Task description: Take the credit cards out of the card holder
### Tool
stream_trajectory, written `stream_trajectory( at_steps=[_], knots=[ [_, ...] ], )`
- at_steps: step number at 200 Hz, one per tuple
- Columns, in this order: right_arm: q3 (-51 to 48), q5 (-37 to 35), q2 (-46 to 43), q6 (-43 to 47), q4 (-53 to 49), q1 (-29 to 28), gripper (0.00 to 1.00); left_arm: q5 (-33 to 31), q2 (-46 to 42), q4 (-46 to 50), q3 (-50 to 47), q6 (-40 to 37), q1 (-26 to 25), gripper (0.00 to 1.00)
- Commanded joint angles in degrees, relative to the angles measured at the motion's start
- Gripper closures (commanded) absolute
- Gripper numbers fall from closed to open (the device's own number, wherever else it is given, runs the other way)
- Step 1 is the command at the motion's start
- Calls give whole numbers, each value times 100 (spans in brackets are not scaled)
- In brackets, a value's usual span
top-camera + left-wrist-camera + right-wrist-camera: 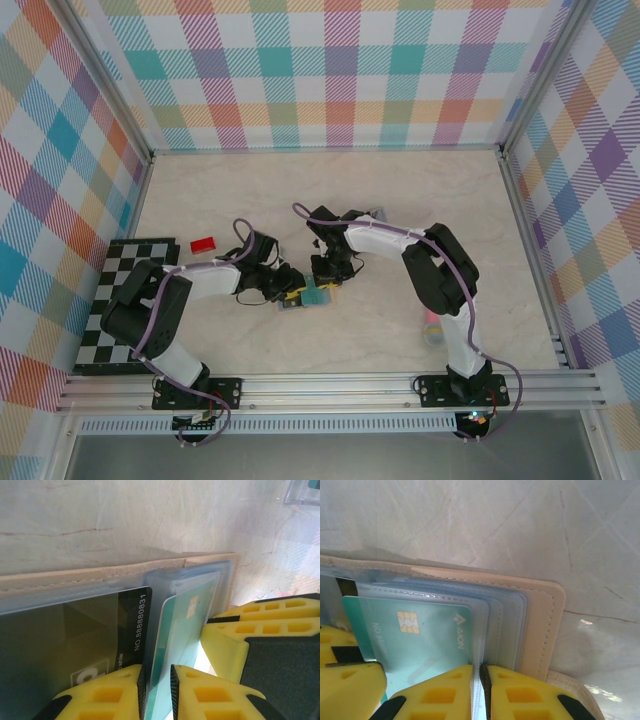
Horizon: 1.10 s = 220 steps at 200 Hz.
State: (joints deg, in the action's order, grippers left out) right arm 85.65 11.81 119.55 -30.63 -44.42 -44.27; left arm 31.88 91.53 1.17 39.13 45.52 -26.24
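The left tool (156,692) clamps the teal-green card (182,625), still partly inside the card holder (545,625) pinched by the right tool (480,692) just beside; the red block (204,243) lies apart from both.

Card holder (542,630): cut off at left and bottom edges in right wrist view. In top external view largely covered by both arms' fingers, detail too small to tell.
Teal-green card (190,630): near end hidden between left fingers (210,700). Lower corner behind right fingers (520,695).
Black card (132,625): print partly hidden by finger.
Clear box (302,492): clipped by top-right corner.
Checkered board (130,262): partly under left arm.
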Motion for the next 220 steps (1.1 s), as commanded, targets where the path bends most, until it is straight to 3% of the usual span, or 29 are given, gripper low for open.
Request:
stream_trajectory(
  at_steps=[1,55,130,220],
  knots=[
    [-92,-232,437,84,-321,-47,86,207,-286,-205,-165,-117,170,81],
    [-118,-311,477,86,-342,-47,86,336,-383,-334,-257,-137,227,89],
    [-118,-311,488,84,-334,-47,86,68,-199,-10,-174,-263,229,77],
    [-118,-294,482,93,-322,-47,86,411,159,-382,-112,-185,225,84]
  ],
)
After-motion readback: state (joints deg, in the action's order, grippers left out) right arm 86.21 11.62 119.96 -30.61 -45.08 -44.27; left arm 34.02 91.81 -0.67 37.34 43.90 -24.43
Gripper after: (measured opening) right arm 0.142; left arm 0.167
